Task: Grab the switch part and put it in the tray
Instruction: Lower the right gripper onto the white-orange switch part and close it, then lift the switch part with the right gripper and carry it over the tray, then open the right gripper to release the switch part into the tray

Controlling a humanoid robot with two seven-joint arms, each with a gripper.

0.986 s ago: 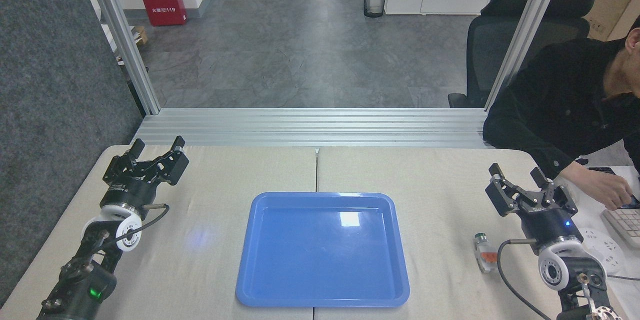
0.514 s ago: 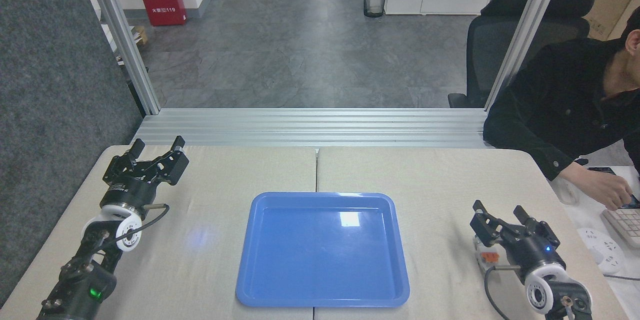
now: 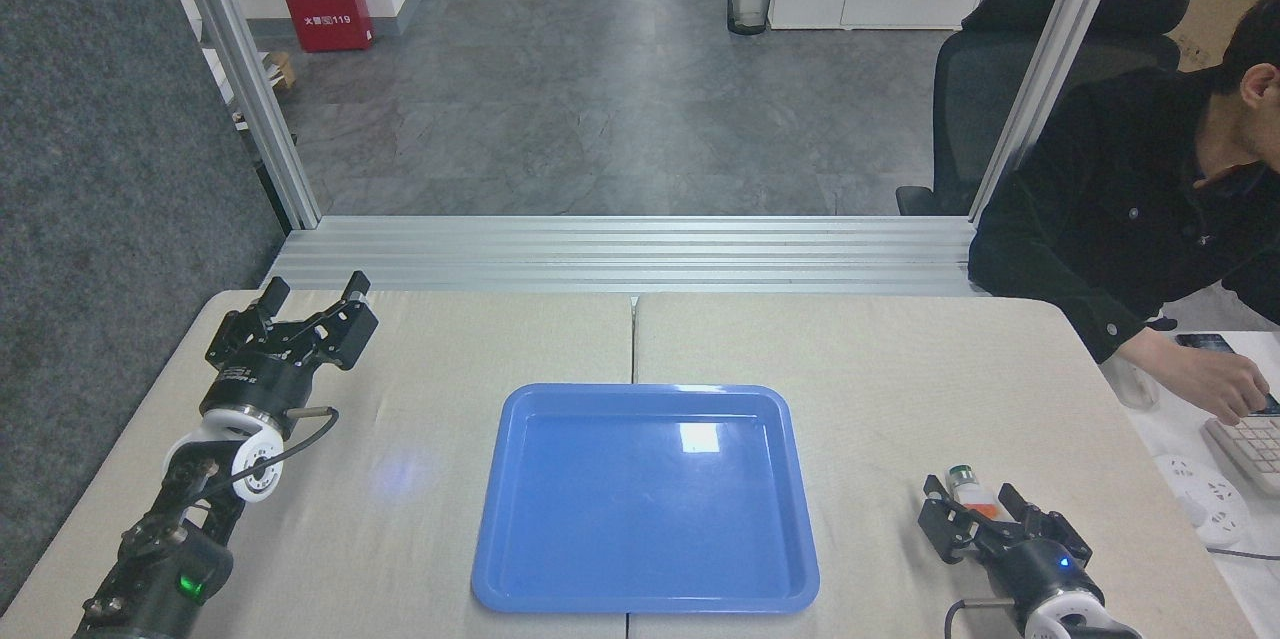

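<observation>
The switch part (image 3: 962, 482) lies on the table right of the tray, its green-and-silver cap pointing away from me and its orange-red tab just showing. My right gripper (image 3: 968, 496) is open, one finger on each side of the switch, and its body hides the switch's near end. I cannot tell whether the fingers touch it. The glossy blue tray (image 3: 640, 389) sits in the middle of the table with nothing in it. My left gripper (image 3: 316, 287) is open at the far left, holding nothing.
A person in a dark sleeve (image 3: 1100, 249) sits at the right, one hand (image 3: 1215, 384) on a keyboard (image 3: 1250, 439). A white round disc (image 3: 1195, 499) lies near the right edge. An aluminium rail (image 3: 620, 254) runs along the table's far edge.
My right gripper has drawn back toward me and to the left, coming down so that its open fingers now flank the switch. The left arm has not moved.
</observation>
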